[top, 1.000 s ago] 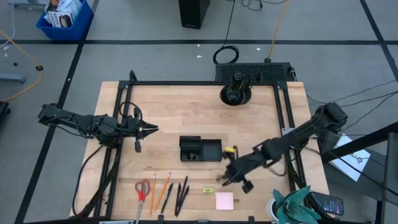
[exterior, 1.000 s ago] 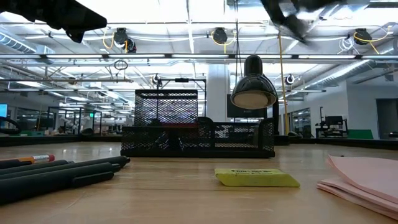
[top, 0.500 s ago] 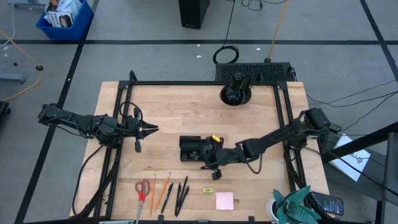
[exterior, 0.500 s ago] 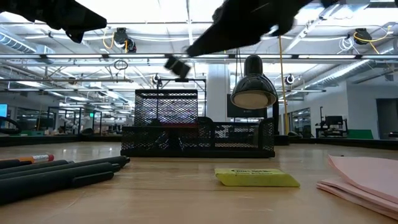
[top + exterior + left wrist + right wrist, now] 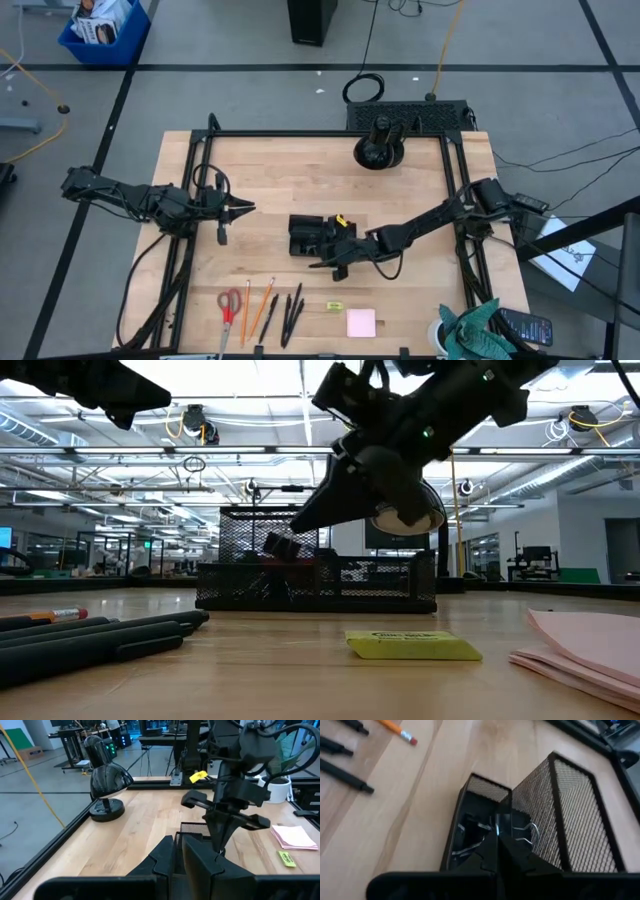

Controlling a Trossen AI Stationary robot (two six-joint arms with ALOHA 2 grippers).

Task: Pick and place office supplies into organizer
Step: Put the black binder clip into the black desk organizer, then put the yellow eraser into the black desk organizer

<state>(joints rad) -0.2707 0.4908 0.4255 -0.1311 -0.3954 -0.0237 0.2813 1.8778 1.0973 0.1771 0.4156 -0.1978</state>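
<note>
The black mesh organizer (image 5: 305,232) stands mid-table; it also shows in the low view (image 5: 318,575) and the right wrist view (image 5: 555,805). My right gripper (image 5: 322,258) reaches in from the table's right and hangs over the organizer's low compartments, shut on a tiny black clip (image 5: 282,545). More clips (image 5: 470,837) lie inside the organizer. Red-handled scissors (image 5: 229,305), orange pencils (image 5: 258,305), black pens (image 5: 290,312), a yellow-green piece (image 5: 334,305) and a pink pad (image 5: 361,322) lie near the table's near edge. My left gripper (image 5: 245,208) is slightly open and empty at the table's left. My right gripper pinches the tiny black clip (image 5: 282,545) between its two fingers, only at their free ends. The fingers (image 5: 318,510) slant down from the table's right. The clip hangs clear just above the organizer's low wall, and its wire handles (image 5: 522,830) show beside the fingertips.
A black desk lamp on a round base (image 5: 379,150) stands at the far edge. A green plant in a white pot stands at the near right corner. A black frame (image 5: 300,135) runs round the table top.
My right gripper has gone from the near right part of the table toward the left and far edge, carrying the clip, and has come down over the organizer. The clip has gone from high up down to just above the organizer's wall.
</note>
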